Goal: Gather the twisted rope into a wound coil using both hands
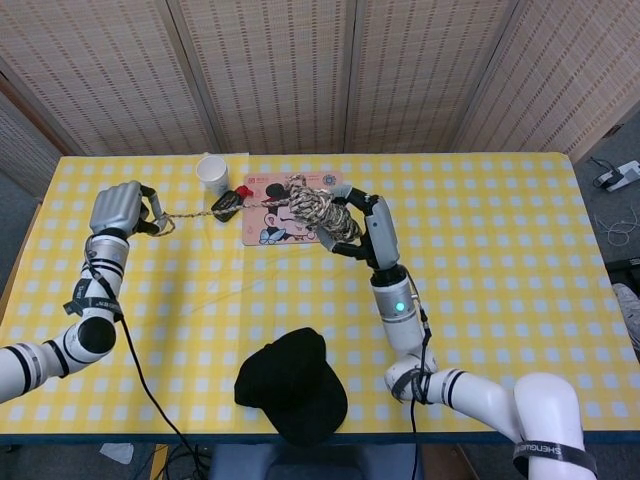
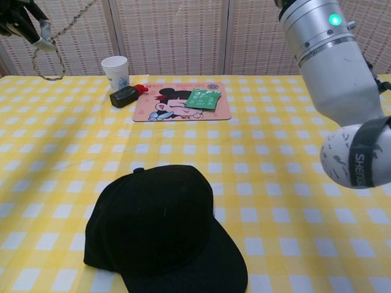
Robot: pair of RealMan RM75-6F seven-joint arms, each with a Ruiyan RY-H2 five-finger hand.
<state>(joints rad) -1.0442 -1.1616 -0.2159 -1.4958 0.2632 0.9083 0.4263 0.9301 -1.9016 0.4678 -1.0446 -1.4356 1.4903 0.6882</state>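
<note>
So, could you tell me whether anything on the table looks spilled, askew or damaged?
Nothing stands out. The paper cup is upright, the green packet lies flat on the cartoon mat, and the black cap sits undisturbed near the front edge.

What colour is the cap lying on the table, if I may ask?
The cap is plain black, clearest in the chest view.

Head view looks down from above; chest view looks low across the table (image 2: pixel 287 183).
</note>
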